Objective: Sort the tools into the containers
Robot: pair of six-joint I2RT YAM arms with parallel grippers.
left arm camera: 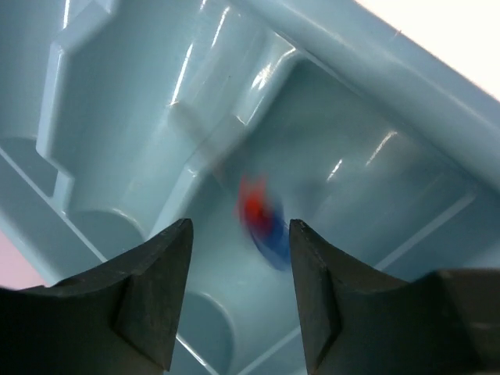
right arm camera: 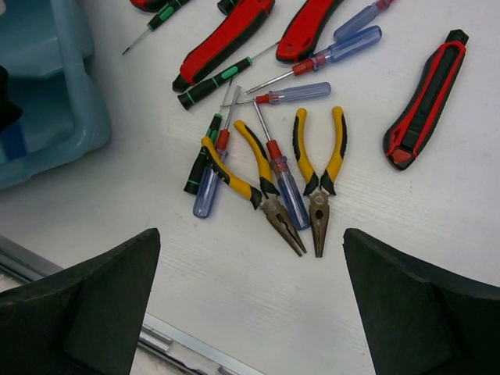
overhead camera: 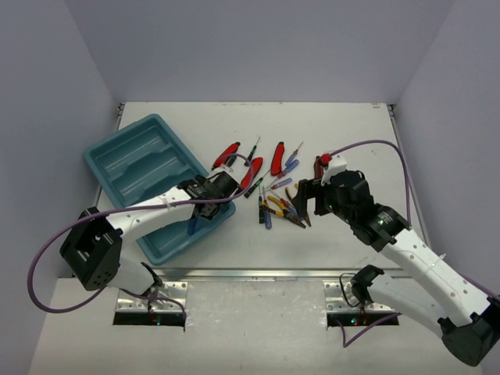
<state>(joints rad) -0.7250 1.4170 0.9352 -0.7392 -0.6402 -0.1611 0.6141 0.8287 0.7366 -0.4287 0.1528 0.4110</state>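
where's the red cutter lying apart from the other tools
In the right wrist view, the red cutter lies on the table at the upper right, right of the yellow pliers and touching no other tool.

I work on a white surface (overhead camera: 336, 129), matte, with a faint grain that shows up close from my right wrist. Three plain walls box it in: the back wall (overhead camera: 258, 47), the left wall (overhead camera: 39, 117) and the right wall (overhead camera: 461, 109), all pale lavender-grey. A metal strip (overhead camera: 258, 273) runs along the near edge, and just past it, nearer to me, lies a whitish board (overhead camera: 258, 328). The light is soft and even, and the shadows are weak.
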